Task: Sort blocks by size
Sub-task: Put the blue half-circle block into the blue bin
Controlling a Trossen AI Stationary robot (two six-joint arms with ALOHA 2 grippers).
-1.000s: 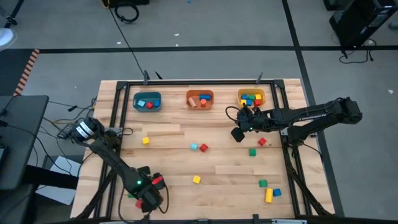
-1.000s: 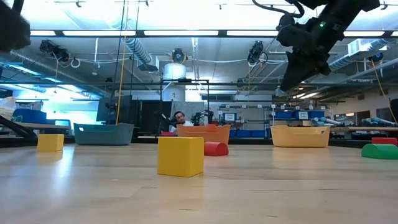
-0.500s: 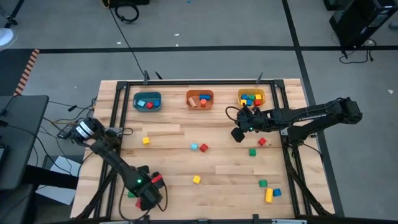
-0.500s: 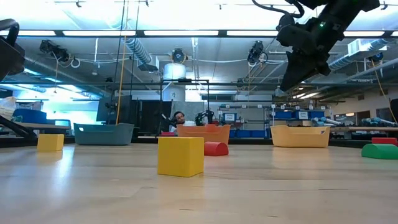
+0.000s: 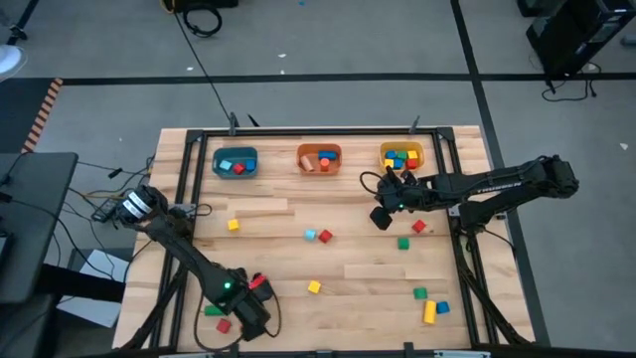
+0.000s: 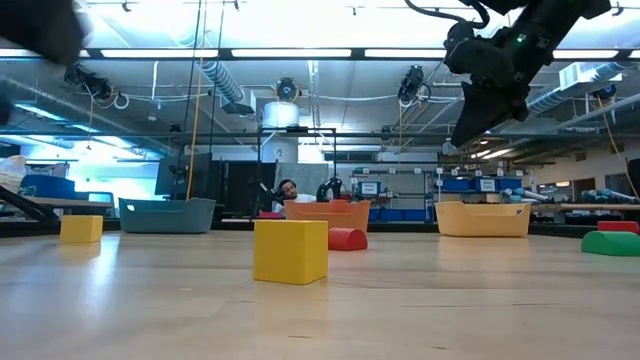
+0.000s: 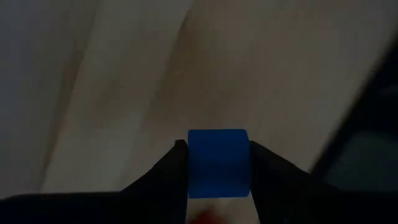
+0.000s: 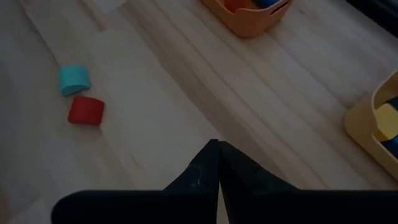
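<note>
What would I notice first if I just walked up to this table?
Probably the blue block pinched between the left gripper's fingers at the table's near left edge. Next, the three bins along the far edge, teal, orange and yellow, each with blocks inside. The right gripper, shut and empty, hangs in front of the yellow bin.

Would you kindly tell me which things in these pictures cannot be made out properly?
- Contents of the orange bin: low view, its wall hides them.
- Blue block in the left gripper: high view, the arm covers it.
- Yellow bin: right wrist view, cut off by the edge.
- Green block: low view, cut off by the edge.
- Right gripper: nothing shows between its shut fingers.
</note>
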